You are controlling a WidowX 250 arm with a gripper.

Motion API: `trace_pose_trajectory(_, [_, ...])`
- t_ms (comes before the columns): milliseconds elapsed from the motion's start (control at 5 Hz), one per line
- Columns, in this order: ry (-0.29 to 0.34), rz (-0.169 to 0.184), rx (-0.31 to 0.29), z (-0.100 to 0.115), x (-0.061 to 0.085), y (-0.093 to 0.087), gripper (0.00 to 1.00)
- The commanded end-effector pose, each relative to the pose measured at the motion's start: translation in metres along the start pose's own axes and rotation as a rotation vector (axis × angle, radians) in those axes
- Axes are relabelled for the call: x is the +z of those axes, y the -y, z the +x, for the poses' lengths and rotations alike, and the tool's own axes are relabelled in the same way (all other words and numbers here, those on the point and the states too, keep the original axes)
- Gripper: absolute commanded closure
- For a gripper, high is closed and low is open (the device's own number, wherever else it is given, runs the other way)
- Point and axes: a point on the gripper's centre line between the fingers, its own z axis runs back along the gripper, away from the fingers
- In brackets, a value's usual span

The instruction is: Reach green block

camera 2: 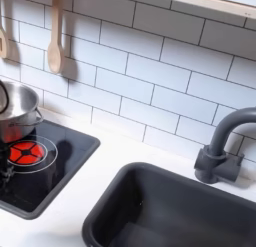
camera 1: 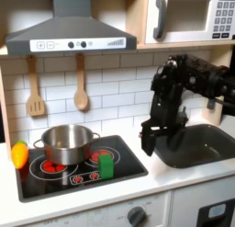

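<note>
In the first exterior view the green block (camera 1: pixel 106 165) stands upright on the black glass cooktop (camera 1: pixel 128 166), long axis vertical, a small matte cuboid with rounded edges, near the cooktop's front edge and just in front of and to the right of the steel pot (camera 1: pixel 67 143). The pot is shiny, round, with side handles, sitting over a red printed burner. A yellow-orange toy (camera 1: pixel 19 154) with a smooth plastic look sits at the cooktop's left edge in the first exterior view. The black gripper (camera 1: pixel 150 139) hangs pointing down at the left rim of the dark sink (camera 1: pixel 207 150), well apart from the block and to its right in the first exterior view; jaws dark and blurred, but spread open. Two wooden utensils hang on the white tile wall. In the second exterior view the pot (camera 2: pixel 16 113) shows at the left edge beside a red burner ring, the cooktop (camera 2: pixel 60 166) looks glossy, the sink (camera 2: pixel 170 216) is a deep matte grey basin, and a curved grey faucet (camera 2: pixel 222 146) stands at the right.
</note>
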Motion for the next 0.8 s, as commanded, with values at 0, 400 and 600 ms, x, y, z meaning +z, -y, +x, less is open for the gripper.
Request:
trace_pose_trajectory(0, [-0.001,0.003,0.017,0.022,-0.009,-0.013,0.00])
trace_pose_trajectory(400, [0.002,0.010,0.021,0.042,-0.017,-0.024,0.00])
trace_pose_trajectory(600, [-0.007,0.013,0.011,0.049,-0.024,-0.028,0.00])
